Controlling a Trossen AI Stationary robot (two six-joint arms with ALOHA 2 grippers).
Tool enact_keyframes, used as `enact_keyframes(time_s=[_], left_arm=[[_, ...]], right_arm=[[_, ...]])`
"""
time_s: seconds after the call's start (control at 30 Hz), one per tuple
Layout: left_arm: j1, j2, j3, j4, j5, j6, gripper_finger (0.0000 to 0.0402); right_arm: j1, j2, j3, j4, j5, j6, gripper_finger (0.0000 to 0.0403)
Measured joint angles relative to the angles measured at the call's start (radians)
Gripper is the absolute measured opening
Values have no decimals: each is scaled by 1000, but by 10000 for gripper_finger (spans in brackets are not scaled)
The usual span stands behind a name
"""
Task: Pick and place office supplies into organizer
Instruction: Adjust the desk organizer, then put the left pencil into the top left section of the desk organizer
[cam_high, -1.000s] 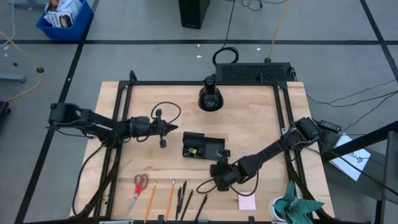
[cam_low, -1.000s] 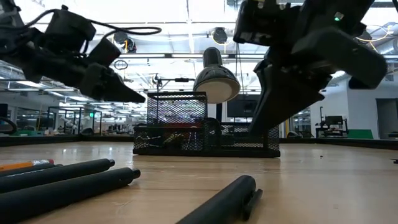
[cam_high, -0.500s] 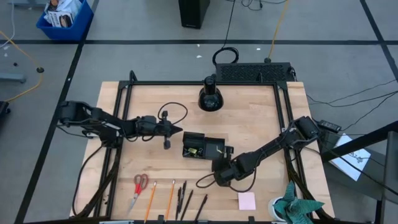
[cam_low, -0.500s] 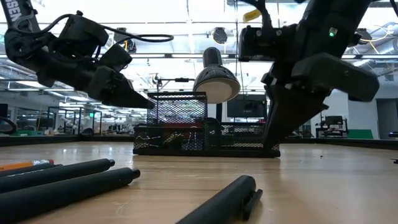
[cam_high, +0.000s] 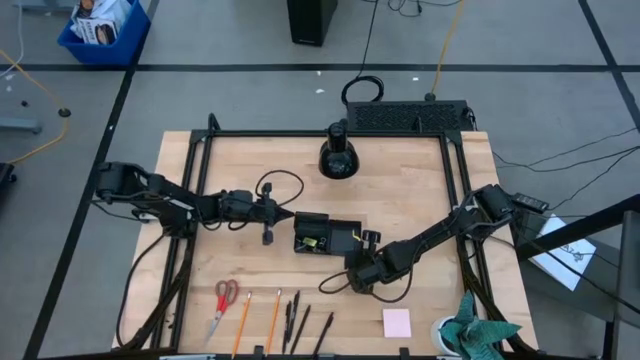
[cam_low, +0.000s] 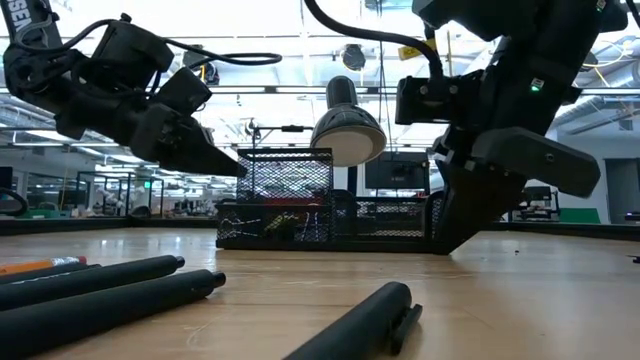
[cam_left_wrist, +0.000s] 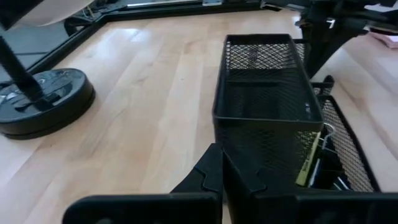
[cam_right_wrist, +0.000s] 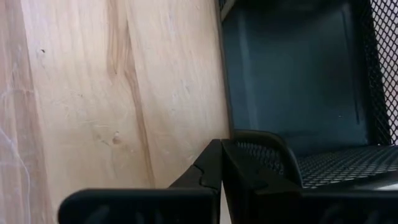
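Note:
The black mesh organizer (cam_high: 328, 235) sits mid-table and holds a yellow piece (cam_left_wrist: 307, 168) and binder clips (cam_left_wrist: 328, 133). My left gripper (cam_high: 291, 215) is shut, its tip level at the organizer's left end, by the tall compartment (cam_left_wrist: 267, 112). My right gripper (cam_high: 360, 260) is shut, with its tip low at the organizer's near right corner (cam_right_wrist: 261, 142). Red-handled scissors (cam_high: 224, 300), orange pencils (cam_high: 243, 318), dark pens (cam_high: 298, 322) and a pink sticky-note pad (cam_high: 397, 323) lie flat along the near edge. My left gripper's shut tip (cam_left_wrist: 222, 154) stands right before the tall compartment's wall (cam_left_wrist: 249, 155), coming level from the table's left; I cannot tell whether it touches. My right gripper's shut fingers (cam_right_wrist: 249, 168) lie beside the organizer's rounded corner rim (cam_right_wrist: 264, 138), slanting down; I cannot tell whether they touch.
A black lamp with a dome-shaped head stands toward the far edge, and a teal-green cloth (cam_high: 480, 330) sits at the near right corner. Bare wood (cam_high: 410, 190) lies right of and beyond the organizer. Black frame rails (cam_high: 190, 180) border the table.
My left gripper has moved right and slightly down, toward the organizer's left end. My right gripper has moved down and toward the far right, from over the bare table to the organizer's near right corner. The organizer has stayed in place.

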Motion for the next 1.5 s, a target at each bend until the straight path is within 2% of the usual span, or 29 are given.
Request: enact_keyframes(time_s=[0.47,0.63,0.83,1.07,1.27,1.5], left_arm=[[-11,0,0,-10,11,8,5],[-11,-6,0,-11,-33,23,2],[-11,-50,-1,-28,-41,39,10],[-40,-207,-1,-206,-108,42,5],[-150,-405,-1,-404,-132,71,3],[-293,-612,-1,-542,-176,76,3]], right_arm=[[-10,-41,-5,13,49,-29,0],[-6,-41,-5,49,47,-46,0],[24,-77,-5,113,46,-82,0],[73,-191,-3,130,51,-88,0],[138,-261,-3,160,78,-108,0],[174,-293,-3,307,107,-287,0]])
